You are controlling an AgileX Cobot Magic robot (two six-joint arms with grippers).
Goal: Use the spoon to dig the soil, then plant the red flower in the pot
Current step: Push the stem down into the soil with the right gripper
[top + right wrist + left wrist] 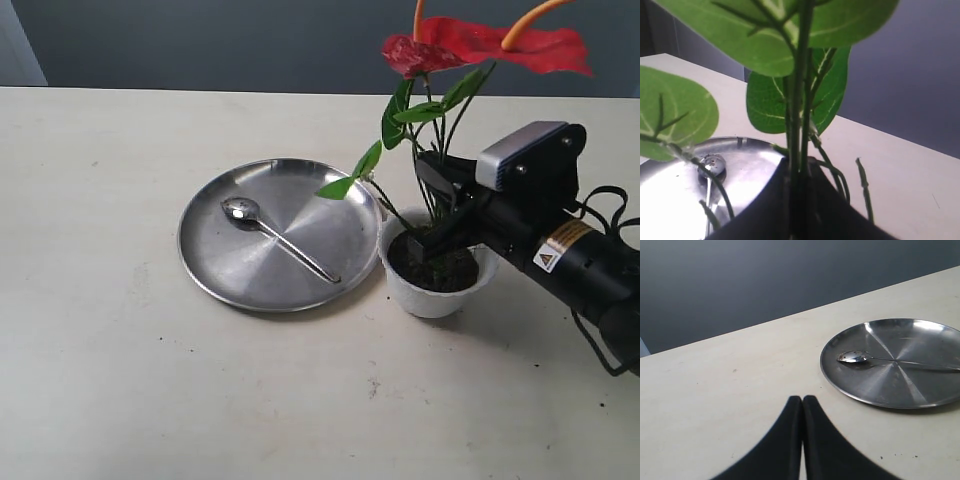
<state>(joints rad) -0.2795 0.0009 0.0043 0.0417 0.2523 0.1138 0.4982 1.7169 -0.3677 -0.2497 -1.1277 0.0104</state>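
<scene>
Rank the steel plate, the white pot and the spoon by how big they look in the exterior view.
1. steel plate
2. white pot
3. spoon: about as long as the pot is wide, but far thinner.

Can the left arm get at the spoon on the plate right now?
Probably yes. The spoon lies in the open on the steel plate, nothing over it, and the shut, empty left pincer faces it across bare table.

Lab-like test bench: bare off-white table (120, 380) against a plain dark grey wall (250, 40)
</scene>
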